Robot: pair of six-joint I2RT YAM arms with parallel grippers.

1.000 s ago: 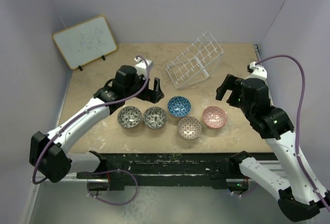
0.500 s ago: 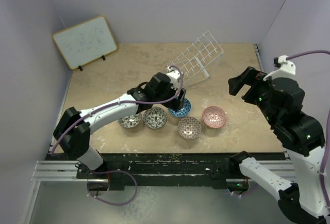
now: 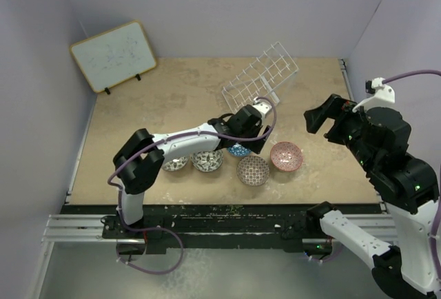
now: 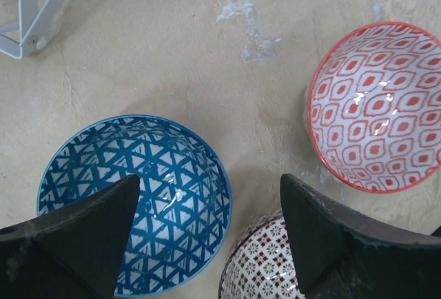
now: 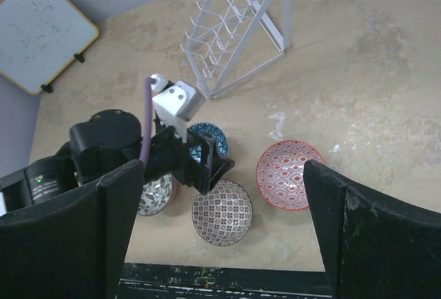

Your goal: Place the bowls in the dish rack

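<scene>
Five bowls lie in a cluster: two grey-white, one blue, one brownish lattice and one pink. Behind them the white wire dish rack stands tilted and holds nothing. My left gripper hovers open, low over the blue bowl. Its right rim lies between the fingers, with the lattice bowl and the pink bowl to the right. My right gripper hangs open high at the right, looking down on the rack and the pink bowl.
A wood-framed whiteboard leans at the back left. The rack's corner foot sits just beyond the blue bowl. Purple walls close in the table on three sides. The left arm stretches across above the grey-white bowls.
The left arm has swung right from beside the grey-white bowls to over the blue bowl. The right arm has drawn back and up toward the right.
</scene>
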